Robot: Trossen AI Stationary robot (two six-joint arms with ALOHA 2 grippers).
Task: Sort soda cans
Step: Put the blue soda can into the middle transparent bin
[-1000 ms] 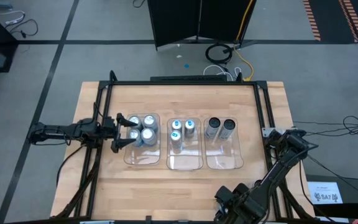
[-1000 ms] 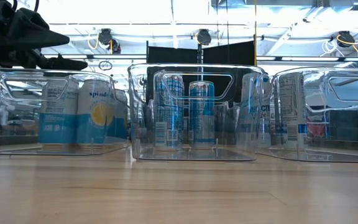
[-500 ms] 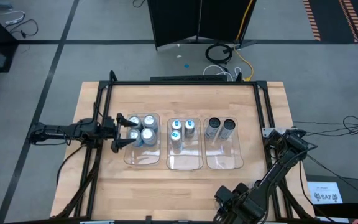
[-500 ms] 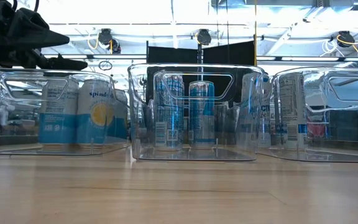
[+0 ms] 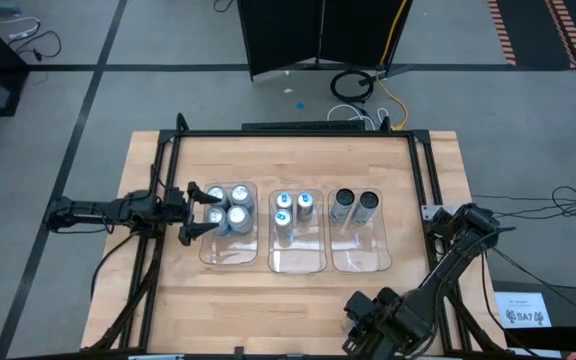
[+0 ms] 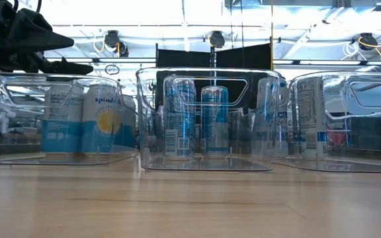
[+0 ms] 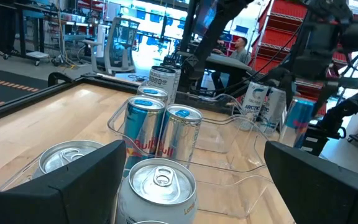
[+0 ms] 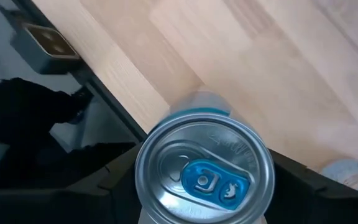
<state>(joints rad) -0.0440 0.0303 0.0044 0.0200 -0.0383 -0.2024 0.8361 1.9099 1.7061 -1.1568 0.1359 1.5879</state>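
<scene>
Three clear bins stand in a row. The left bin (image 5: 230, 228) holds silver-topped soda cans (image 5: 236, 215), the middle bin (image 5: 296, 255) cans with blue-marked tops (image 5: 284, 202), the right bin (image 5: 360, 255) light cans with dark tops (image 5: 356, 203). My left gripper (image 5: 196, 213) hangs open and level at the left bin's left end, above its cans (image 7: 160, 180), touching nothing. My right gripper (image 5: 368, 318) is over the table's near edge, right of the middle, pointing down and shut on a soda can with a blue tab (image 8: 204, 177). My right gripper pinches the blue-tabbed can between its two fingers, which sit on opposite sides of the can's wall just under the top rim (image 8: 143, 186). The fingers (image 8: 107, 186) come from above, pointing down. The can stays upright; whether its base stands on the wood I cannot tell.
The table's near edge (image 8: 114, 102) runs right beside the held can, with a metal frame rail (image 5: 423, 175) around the table. Bare wood (image 5: 268, 310) lies between the bins and the near edge. People and shelving (image 7: 241, 46) show in the room beyond the table.
My right arm has shifted a little at the table's near edge, its hand rising slightly. The left arm, the bins and the cans in them have kept still.
</scene>
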